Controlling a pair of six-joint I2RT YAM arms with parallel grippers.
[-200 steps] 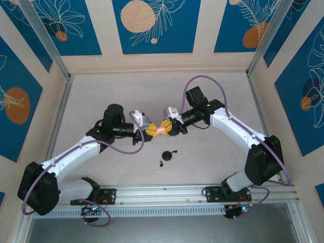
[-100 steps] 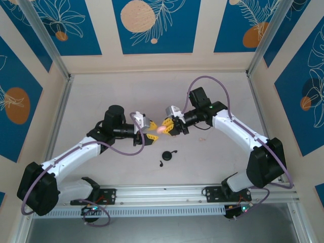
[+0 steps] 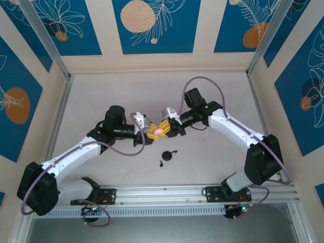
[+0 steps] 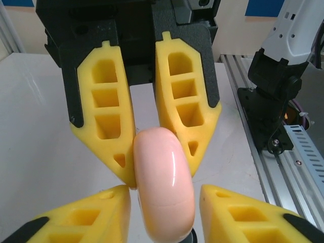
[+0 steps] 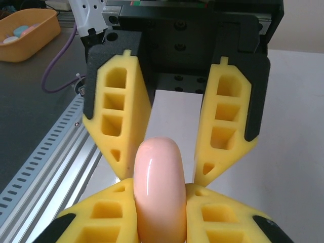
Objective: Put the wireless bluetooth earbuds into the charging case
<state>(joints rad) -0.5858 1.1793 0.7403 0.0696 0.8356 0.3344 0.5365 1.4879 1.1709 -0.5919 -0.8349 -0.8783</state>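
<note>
Pinching a glossy, rounded pink case [image 5: 158,190]: right jaws clamped, left jaws apart.

Whitish table [image 3: 101,101]; black case [image 3: 168,155], black bud [image 3: 161,163], pink buds [image 3: 201,138]

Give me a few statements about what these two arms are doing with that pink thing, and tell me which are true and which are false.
1. Both grippers meet at one pink case over the middle of the table. True.
2. The right gripper stands wide open, away from the pink case. False: its fingers are clamped on the case.
3. The left gripper has a finger on either side of that same case. True.
4. The pink case lies flat on the table. False: it is gripped edge-on between yellow fingers.
5. A black case lies on the table, nearer the arm bases than the grippers. True.
</note>
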